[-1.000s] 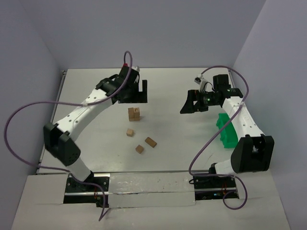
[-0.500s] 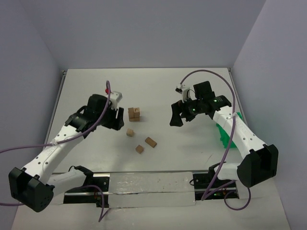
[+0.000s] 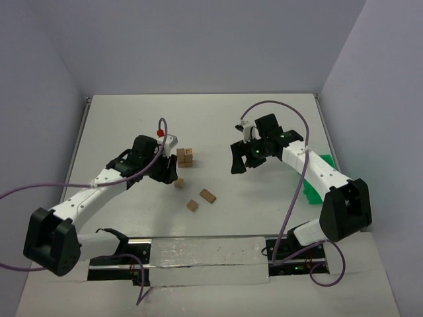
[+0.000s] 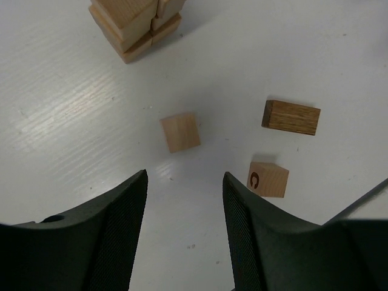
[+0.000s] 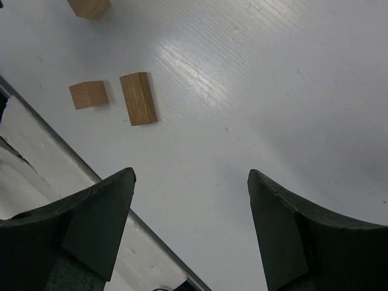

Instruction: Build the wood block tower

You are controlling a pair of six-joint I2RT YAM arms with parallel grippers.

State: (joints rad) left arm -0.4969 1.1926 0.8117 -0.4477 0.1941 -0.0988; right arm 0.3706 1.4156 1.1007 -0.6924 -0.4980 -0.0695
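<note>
The wood block tower (image 3: 184, 156) is a short stack of light-brown blocks mid-table, seen at the top edge of the left wrist view (image 4: 136, 24). Three loose blocks lie in front of it: a plain cube (image 3: 179, 183) (image 4: 180, 132), a darker oblong block (image 3: 208, 195) (image 4: 291, 117) and a cube marked C (image 3: 192, 205) (image 4: 268, 179). My left gripper (image 3: 170, 176) (image 4: 185, 176) hovers just left of the plain cube, open, with only bare table between its fingers. My right gripper (image 3: 243, 162) (image 5: 191, 173) hangs right of the tower, open and empty; the oblong block (image 5: 138, 98) shows ahead of it.
A green plastic bin (image 3: 312, 181) stands at the right edge, partly behind the right arm. The table's metal front rail (image 3: 205, 254) runs between the arm bases. Purple cables loop off both arms. Walls close in the far side and both flanks.
The left arm swung from behind the tower to the near left of it, down by the plain cube, its jaws narrowing. The right gripper moved left toward the blocks and narrowed slightly.
</note>
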